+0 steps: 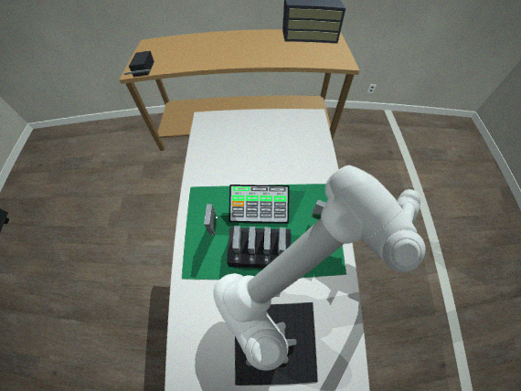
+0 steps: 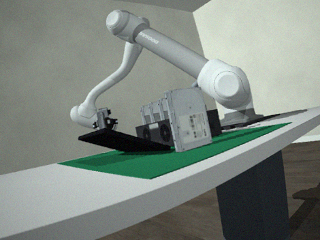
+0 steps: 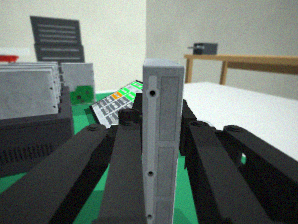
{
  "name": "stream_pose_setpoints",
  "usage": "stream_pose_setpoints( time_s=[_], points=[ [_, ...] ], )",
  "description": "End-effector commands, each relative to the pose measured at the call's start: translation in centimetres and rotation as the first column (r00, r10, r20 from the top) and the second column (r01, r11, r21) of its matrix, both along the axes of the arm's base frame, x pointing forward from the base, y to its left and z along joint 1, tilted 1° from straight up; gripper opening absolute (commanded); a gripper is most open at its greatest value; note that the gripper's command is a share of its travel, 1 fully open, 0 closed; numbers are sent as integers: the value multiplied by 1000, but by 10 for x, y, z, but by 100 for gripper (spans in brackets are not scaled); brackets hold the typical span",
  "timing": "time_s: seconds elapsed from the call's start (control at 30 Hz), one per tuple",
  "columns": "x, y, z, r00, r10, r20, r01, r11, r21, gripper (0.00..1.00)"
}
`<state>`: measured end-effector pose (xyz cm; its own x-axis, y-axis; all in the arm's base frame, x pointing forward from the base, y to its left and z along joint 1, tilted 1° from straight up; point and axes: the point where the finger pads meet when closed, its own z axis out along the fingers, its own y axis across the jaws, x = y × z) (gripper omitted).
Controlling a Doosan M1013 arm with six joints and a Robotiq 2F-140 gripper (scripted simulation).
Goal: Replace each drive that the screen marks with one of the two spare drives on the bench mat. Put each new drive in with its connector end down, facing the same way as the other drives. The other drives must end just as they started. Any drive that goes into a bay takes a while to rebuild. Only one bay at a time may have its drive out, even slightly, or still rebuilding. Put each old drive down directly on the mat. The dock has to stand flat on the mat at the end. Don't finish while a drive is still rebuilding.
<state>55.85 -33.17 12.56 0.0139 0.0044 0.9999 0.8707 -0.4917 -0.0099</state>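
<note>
My gripper (image 2: 104, 122) (image 3: 157, 106) is shut on a grey drive (image 1: 318, 208) (image 3: 161, 145), held upright over the right of the mat. Its lower end is hidden, so I cannot tell whether it touches the mat. The arm hides the gripper in the top view. The black dock (image 1: 247, 261) (image 3: 35, 147) holds upright drives in its four bays, the leftmost drive (image 1: 237, 240) among them. Another drive (image 1: 209, 219) (image 2: 189, 119) (image 3: 77, 77) stands upright left of the dock. The screen (image 1: 259, 219) (image 2: 122, 141) shows a green top row and one orange cell under the leftmost column.
The green mat (image 1: 198, 196) (image 2: 147, 169) lies on the white bench (image 1: 260, 142) (image 2: 63, 202). The tilted screen stands behind the dock, between the held drive and the other loose drive. The arm (image 1: 297, 256) (image 2: 172, 47) passes over the dock's right side in the top view.
</note>
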Motion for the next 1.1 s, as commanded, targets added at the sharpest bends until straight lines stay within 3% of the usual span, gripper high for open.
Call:
stream_pose_setpoints(
  time_s=[0.0, 1.07],
  points=[
    [0, 0, -3, 1000, 0, 1, 0, 1000, -1, 10],
    [0, 0, -28, 1000, 0, 1, 0, 1000, -1, 10]
  ],
)
